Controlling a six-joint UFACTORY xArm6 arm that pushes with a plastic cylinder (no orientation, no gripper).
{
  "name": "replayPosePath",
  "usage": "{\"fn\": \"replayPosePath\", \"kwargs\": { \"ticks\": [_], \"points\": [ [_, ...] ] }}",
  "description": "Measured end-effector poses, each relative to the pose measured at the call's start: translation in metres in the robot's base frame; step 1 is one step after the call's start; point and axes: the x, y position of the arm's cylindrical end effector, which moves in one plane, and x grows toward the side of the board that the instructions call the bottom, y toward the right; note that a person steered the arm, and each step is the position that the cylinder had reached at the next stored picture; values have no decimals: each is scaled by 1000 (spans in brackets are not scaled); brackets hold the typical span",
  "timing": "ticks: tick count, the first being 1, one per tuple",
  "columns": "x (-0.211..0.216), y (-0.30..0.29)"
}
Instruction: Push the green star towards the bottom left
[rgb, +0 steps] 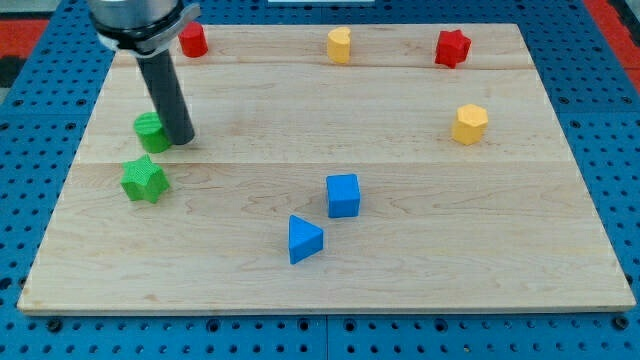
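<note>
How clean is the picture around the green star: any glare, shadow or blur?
Camera view: even lighting, no glare on the board; the green star is sharp with a faint shadow; my tip throws a soft shadow; the rod's top is cropped.

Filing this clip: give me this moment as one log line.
my tip: beside green round block, on its right | green star block: below tip, apart | wooden board: star near left edge

Rod upright, my tip (181, 141) on board, upper left.

A straight dark rod (170, 95) hangs from a black, silver-rimmed round mount (135, 20).
</note>
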Motion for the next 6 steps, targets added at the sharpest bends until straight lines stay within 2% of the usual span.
{"fn": "replayPosePath", "kwargs": {
  "ticks": [3,4,6],
  "points": [
    [45,-35],
    [74,-39],
    [86,-16]
  ]
}}
